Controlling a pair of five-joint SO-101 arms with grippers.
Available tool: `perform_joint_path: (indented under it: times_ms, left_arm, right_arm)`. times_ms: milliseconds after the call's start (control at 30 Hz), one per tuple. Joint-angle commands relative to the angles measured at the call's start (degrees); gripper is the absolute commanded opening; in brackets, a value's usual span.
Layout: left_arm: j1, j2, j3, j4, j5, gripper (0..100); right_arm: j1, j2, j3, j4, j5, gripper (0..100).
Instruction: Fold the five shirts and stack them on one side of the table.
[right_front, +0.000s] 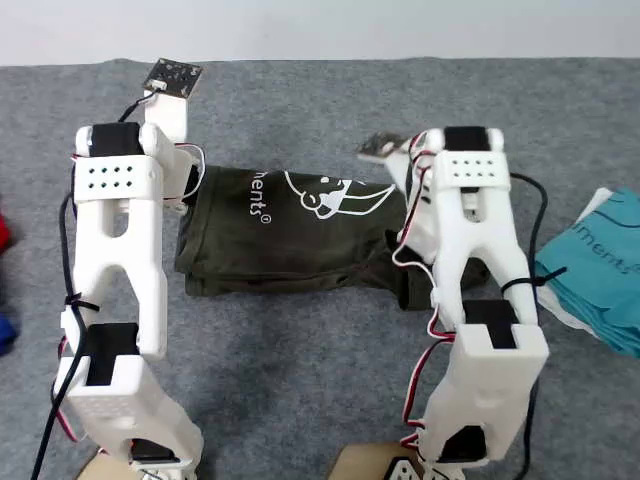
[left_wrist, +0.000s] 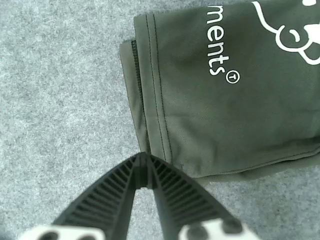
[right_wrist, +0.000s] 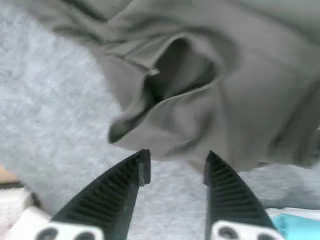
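Observation:
A dark olive shirt (right_front: 290, 235) with white print lies folded in the middle of the grey table, between the two arms. My left gripper (left_wrist: 145, 159) is shut, its tips meeting right at the hemmed left edge of the shirt (left_wrist: 225, 100), which lies flat there. The left arm (right_front: 120, 230) stands at the shirt's left side. My right gripper (right_wrist: 176, 162) is open just above a rumpled fold with a dark opening (right_wrist: 175, 75) at the shirt's right end. The right arm (right_front: 475, 230) covers that end from above.
A stack of teal shirts (right_front: 600, 265) lies at the right edge of the table. Small red (right_front: 3, 233) and blue (right_front: 5, 332) things show at the left edge. Grey cloth (right_front: 300, 380) stretches bare in front of the olive shirt.

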Motion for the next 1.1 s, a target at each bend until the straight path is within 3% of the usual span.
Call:
perform_joint_path:
  times_ms: [0, 500, 700, 1067]
  left_arm:
    - [0.26, -3.52, -0.66, -0.88, -0.35, 0]
    - [-0.18, -3.52, -0.40, -0.53, -0.44, 0]
    - [-0.26, -3.52, -0.40, -0.53, -0.44, 0]
    - [0.09, -3.52, -0.40, -0.79, -0.44, 0]
  right_arm:
    - [-1.36, -4.00, 1.05, 2.15, -1.93, 21.8]
    - [-4.44, 1.54, 6.68, -4.09, -4.22, 21.4]
    - [-4.35, 2.59, 6.59, -7.16, -3.78, 9.8]
    - [1.89, 2.51, 2.81, -6.64, -1.05, 5.1]
